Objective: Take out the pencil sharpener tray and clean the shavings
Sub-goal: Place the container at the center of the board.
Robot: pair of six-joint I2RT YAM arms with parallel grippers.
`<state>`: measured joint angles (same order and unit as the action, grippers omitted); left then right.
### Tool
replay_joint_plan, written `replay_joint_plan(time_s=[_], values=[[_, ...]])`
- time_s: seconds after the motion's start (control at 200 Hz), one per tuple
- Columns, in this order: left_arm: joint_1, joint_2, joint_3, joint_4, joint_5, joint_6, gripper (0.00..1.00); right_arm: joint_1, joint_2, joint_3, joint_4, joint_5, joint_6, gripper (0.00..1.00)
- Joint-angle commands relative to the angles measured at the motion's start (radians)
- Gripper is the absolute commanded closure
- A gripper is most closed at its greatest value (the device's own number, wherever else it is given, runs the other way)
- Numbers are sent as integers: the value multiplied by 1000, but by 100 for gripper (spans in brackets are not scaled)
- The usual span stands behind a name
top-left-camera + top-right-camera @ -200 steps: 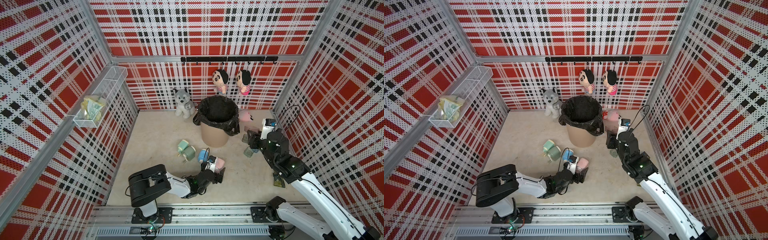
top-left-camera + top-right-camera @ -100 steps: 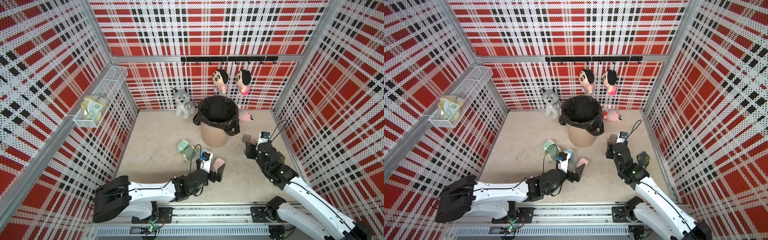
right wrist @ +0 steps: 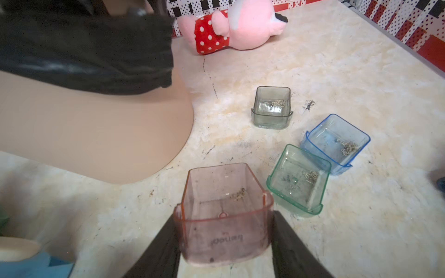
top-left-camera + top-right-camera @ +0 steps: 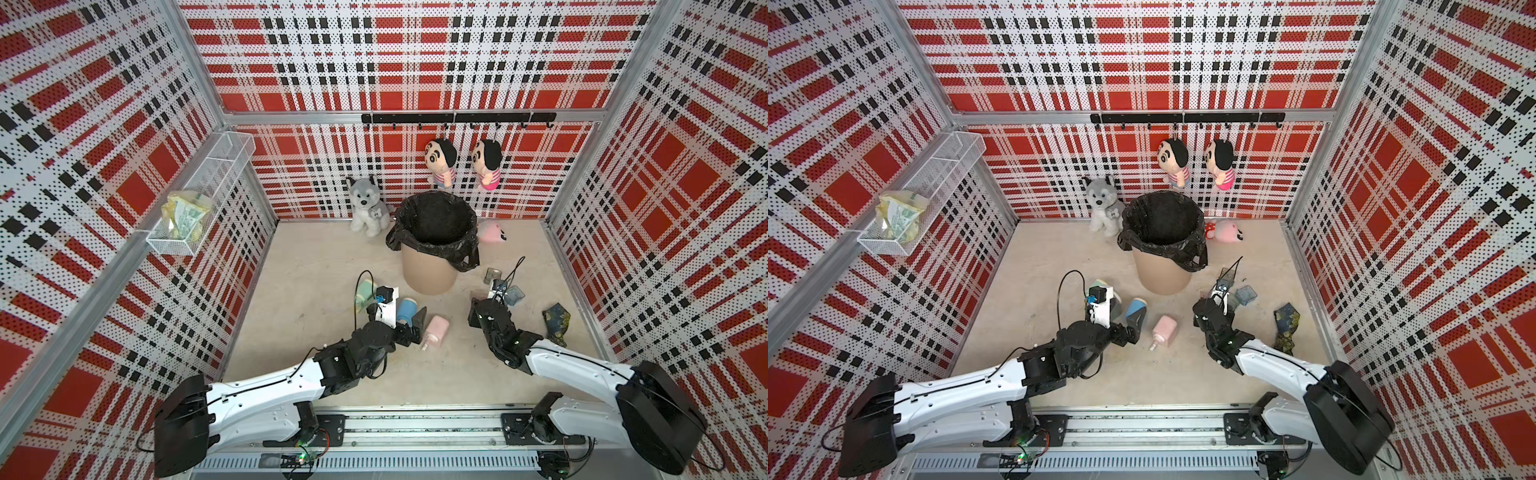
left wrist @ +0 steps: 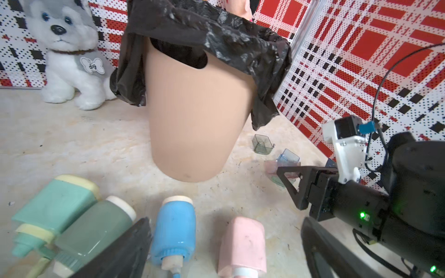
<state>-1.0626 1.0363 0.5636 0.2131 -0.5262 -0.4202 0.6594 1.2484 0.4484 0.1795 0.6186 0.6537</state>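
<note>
Left gripper [image 5: 224,220] is noted with fingers wide apart and empty by the blue sharpener [image 5: 173,226] and pink sharpener [image 5: 242,243] lying on the table [image 3: 337,72], right gripper [image 3: 224,226] is clamped on the pink tray [image 3: 221,192] beside the bin [image 3: 96,134], and green tray [image 3: 298,180], blue tray [image 3: 337,142] and grey tray [image 3: 272,108] are recorded beyond.

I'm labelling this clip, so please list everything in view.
bin: one, tan, black liner, centre of table
sharpeners: four, teal, dark green, blue, pink, lying before bin
loose trays: three, grey, blue, green, beside bin
pink tray: one, in right grip
husky plush: one, grey-white, back wall
dolls: two, hanging from black rail
pink plush: one, lying behind bin
wire basket: one, white, left wall, holds yellow packet
cloth: one, dark patterned, near right wall
left end effector: open, by the sharpeners
right end effector: shut on pink tray
</note>
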Motion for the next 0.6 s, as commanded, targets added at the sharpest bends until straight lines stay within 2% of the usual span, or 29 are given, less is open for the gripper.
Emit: replay_joint_plan(time_s=[0.0, 0.175, 0.326, 0.596], values=[[30, -15, -1, -36, 42, -15, 2, 14, 75, -36, 234, 69, 11, 46], [51, 7, 19, -48, 72, -1, 2, 17, 270, -52, 397, 96, 42, 46], [61, -1, 19, -57, 78, 4, 2, 36, 381, -2, 408, 117, 45, 45], [79, -25, 16, -66, 76, -2, 2, 58, 425, -9, 430, 135, 88, 43]])
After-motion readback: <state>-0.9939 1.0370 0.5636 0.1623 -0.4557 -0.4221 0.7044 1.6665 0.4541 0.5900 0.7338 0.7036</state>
